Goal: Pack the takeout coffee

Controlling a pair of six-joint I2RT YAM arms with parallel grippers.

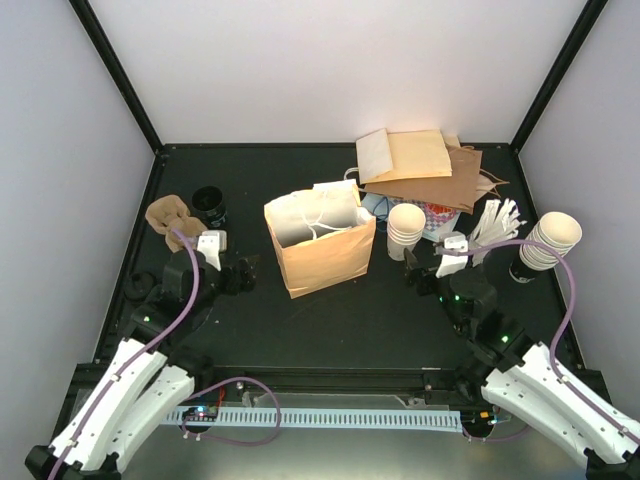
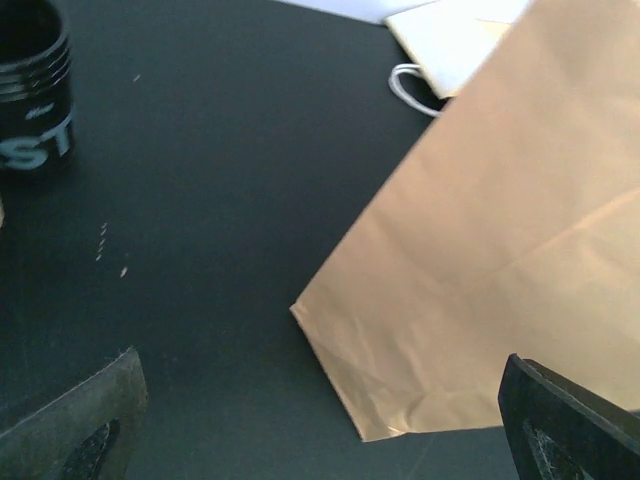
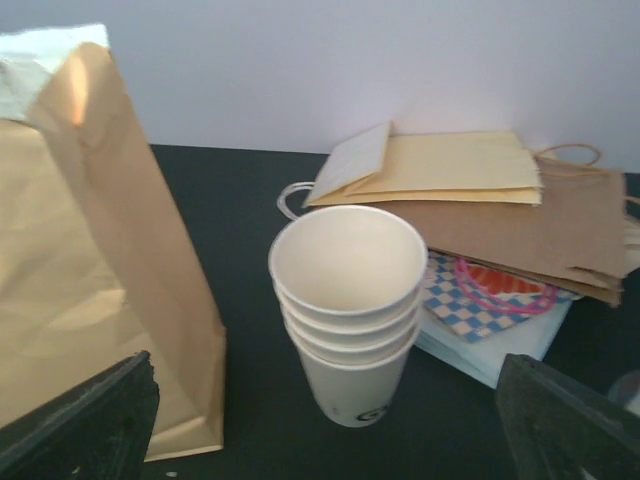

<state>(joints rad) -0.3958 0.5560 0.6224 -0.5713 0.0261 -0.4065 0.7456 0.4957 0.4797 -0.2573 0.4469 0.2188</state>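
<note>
Overhead view first: the brown paper bag (image 1: 325, 255) stands open in the middle of the dark surface (image 1: 330, 330). It looks pale inside, but I honestly can't make out the takeout coffee in there, or anywhere else in any view. The left tool (image 1: 240, 272) sits near the bag's left side and the right tool (image 1: 414, 278) near its right side, both clear of it.

Only this view catches the edges of the scene. There are brown pulp trays (image 1: 170, 218) far left with a black ridged container (image 1: 210, 205) just beside them. A second cup stack (image 1: 548, 240) sits far right, next to a bundle of white strips (image 1: 497, 222).

Left wrist view: the tool's fingers (image 2: 85, 425) sit way apart in the bottom corners with nothing between them. The bag's lower corner fills the right half and blocks whatever is behind it. The black container shows up top left, and here you can see white lettering on it, which the overhead view shows smaller. A white handle loop (image 2: 410, 90) pokes out up top.

Right wrist view: the jaws are spread wide here too, holding nothing. A stack of lidless cream cups (image 3: 348, 310) stands dead ahead, between the bag on the left and a pile of flat bags (image 3: 480, 190) at the back right. Checkered paper (image 3: 470, 300) and a pink ring (image 3: 500, 285) peek out from under that pile. The bag's side wall hides its inside from this angle.
</note>
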